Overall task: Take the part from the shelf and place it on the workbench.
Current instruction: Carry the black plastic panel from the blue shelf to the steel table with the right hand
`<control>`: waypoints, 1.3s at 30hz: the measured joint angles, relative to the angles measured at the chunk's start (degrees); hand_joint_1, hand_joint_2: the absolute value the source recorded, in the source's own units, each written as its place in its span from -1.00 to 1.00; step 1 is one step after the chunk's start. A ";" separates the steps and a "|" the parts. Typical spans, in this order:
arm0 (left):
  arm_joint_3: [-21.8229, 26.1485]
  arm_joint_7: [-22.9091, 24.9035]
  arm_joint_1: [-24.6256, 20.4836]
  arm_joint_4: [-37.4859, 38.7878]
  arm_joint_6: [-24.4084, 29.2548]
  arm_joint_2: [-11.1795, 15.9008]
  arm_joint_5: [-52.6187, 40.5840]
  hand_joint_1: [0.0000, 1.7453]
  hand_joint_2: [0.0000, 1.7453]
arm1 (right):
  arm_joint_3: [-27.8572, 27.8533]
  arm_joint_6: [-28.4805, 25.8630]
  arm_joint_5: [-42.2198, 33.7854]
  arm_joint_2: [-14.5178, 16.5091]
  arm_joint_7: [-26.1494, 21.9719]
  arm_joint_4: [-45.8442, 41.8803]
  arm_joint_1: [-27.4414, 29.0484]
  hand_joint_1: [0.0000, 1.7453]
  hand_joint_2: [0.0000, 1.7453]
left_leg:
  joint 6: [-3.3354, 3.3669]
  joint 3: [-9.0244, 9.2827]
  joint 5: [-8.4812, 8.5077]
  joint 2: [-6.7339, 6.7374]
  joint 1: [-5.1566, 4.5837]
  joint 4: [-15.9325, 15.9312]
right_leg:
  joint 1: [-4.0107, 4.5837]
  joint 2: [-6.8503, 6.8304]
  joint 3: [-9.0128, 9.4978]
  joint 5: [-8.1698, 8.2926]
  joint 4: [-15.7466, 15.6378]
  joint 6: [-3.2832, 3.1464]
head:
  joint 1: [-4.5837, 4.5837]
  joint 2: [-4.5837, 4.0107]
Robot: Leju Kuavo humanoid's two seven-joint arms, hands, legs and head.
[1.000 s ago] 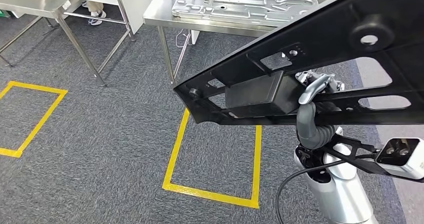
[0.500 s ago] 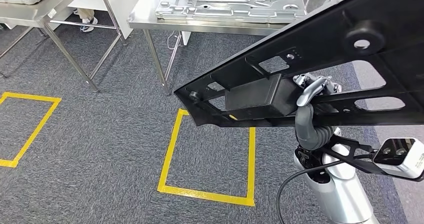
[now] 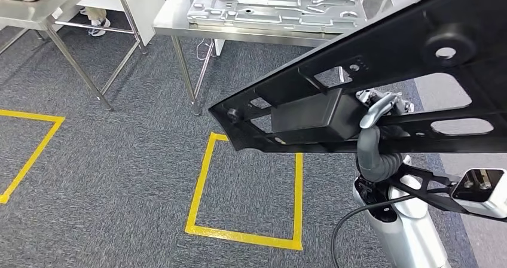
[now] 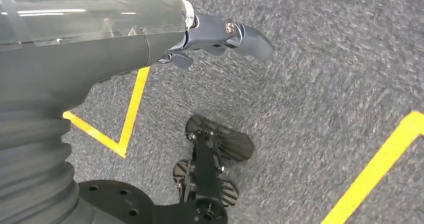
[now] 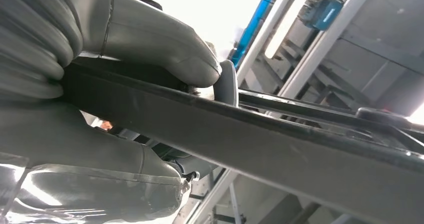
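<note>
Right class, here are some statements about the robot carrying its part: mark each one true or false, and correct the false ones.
1. The right hand grips the black part. True.
2. The black part lies flat on the steel workbench. False: it is held in the air above the carpet, short of the bench.
3. A silver metal plate lies on the steel workbench. True.
4. The left hand holds a second part. False: it holds nothing, hanging over the carpet.
5. Yellow tape marks a rectangle on the carpet. True.
</note>
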 joint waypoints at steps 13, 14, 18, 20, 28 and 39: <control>-0.51 -0.07 -0.11 0.01 0.08 0.00 -0.12 -1.00 1.00 | -0.95 0.01 -0.25 0.00 0.29 -0.05 -0.11 1.00 1.00 | -3.26 0.35 -3.12 0.08 0.38 7.65 | -0.04 -0.71 5.41 6.42 -13.41 -3.06 | -0.43 0.01; -0.57 -0.07 -0.11 0.02 0.11 -0.02 -0.13 -1.00 1.00 | -0.95 -0.06 -0.22 0.01 0.39 -0.07 -0.20 1.00 1.00 | -3.49 -2.13 -4.02 0.02 0.42 11.36 | -0.01 -0.67 6.03 5.92 -13.44 -3.26 | -0.51 0.01; -0.64 -0.02 0.22 0.02 0.25 -0.01 -0.13 -1.00 1.00 | -0.93 -0.23 0.01 0.02 0.80 0.00 -0.17 1.00 1.00 | -3.53 -9.20 -8.55 0.00 0.38 16.60 | 0.30 -0.09 8.97 3.48 -13.45 -3.47 | -0.70 0.00; -0.64 0.00 0.34 0.02 0.26 0.01 -0.13 -1.00 1.00 | -0.93 -0.23 0.01 0.02 0.88 0.00 -0.17 1.00 1.00 | -2.63 -8.46 -3.93 -0.06 0.13 10.29 | 0.52 0.05 10.81 2.07 -13.51 -3.41 | -0.70 0.00; -0.69 0.03 0.31 -0.01 0.34 0.22 -0.13 -1.00 1.00 | -0.98 -0.41 0.03 0.05 1.11 -0.01 -0.41 1.00 1.00 | 0.17 -3.87 3.18 -0.74 -0.36 1.07 | 0.70 0.19 11.24 -0.04 -8.30 -1.26 | -0.55 0.01; -0.76 0.02 -0.03 -0.01 0.18 0.17 -0.54 -1.00 1.00 | -1.07 -1.34 0.27 0.04 0.46 0.14 -1.04 1.00 1.00 | -1.11 1.32 -1.51 -0.88 -0.31 1.18 | 0.19 -0.73 4.30 6.65 -12.79 -1.23 | -0.51 0.00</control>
